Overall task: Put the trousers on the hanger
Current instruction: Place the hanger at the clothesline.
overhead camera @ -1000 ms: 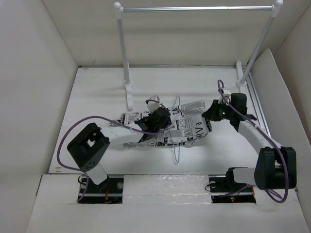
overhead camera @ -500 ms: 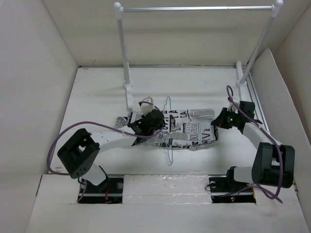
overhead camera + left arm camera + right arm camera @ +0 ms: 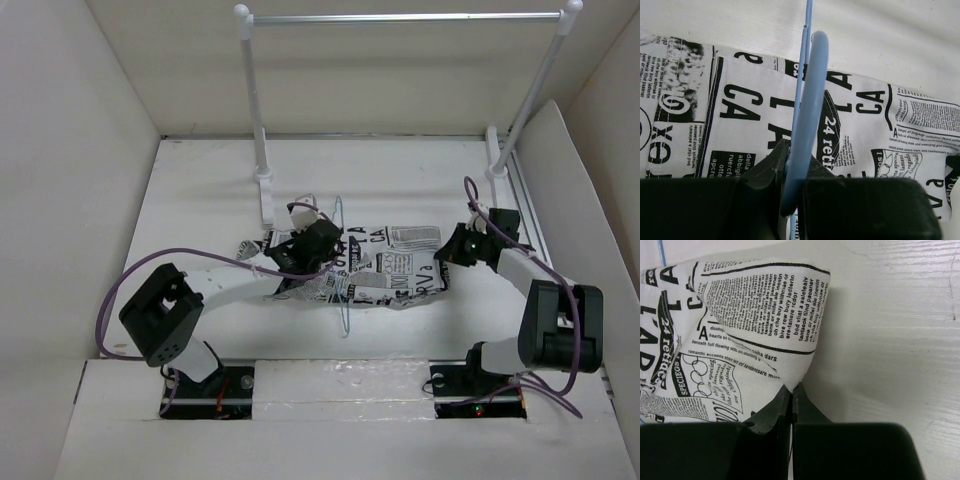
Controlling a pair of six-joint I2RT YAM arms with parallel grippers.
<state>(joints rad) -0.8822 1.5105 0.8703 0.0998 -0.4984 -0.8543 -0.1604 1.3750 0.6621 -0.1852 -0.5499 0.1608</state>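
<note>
The trousers (image 3: 385, 272), white with black newspaper print, lie spread across the middle of the table. The thin pale blue hanger (image 3: 342, 262) stands on edge across them, near their middle. My left gripper (image 3: 318, 243) is shut on the hanger (image 3: 807, 110), with the printed cloth (image 3: 730, 110) right under it. My right gripper (image 3: 452, 250) is shut on a pinched corner of the trousers (image 3: 765, 325) at their right end, low over the table.
A silver rail (image 3: 400, 17) on two white posts (image 3: 255, 110) stands at the back, its left base just behind the left gripper. White walls enclose the table (image 3: 400, 170). A metal track (image 3: 525, 210) runs along the right edge.
Over the last second the left arm shifted the hanger leftward and the cloth got stretched flatter. In the last half second the left gripper moved slightly right; the right gripper barely moved.
</note>
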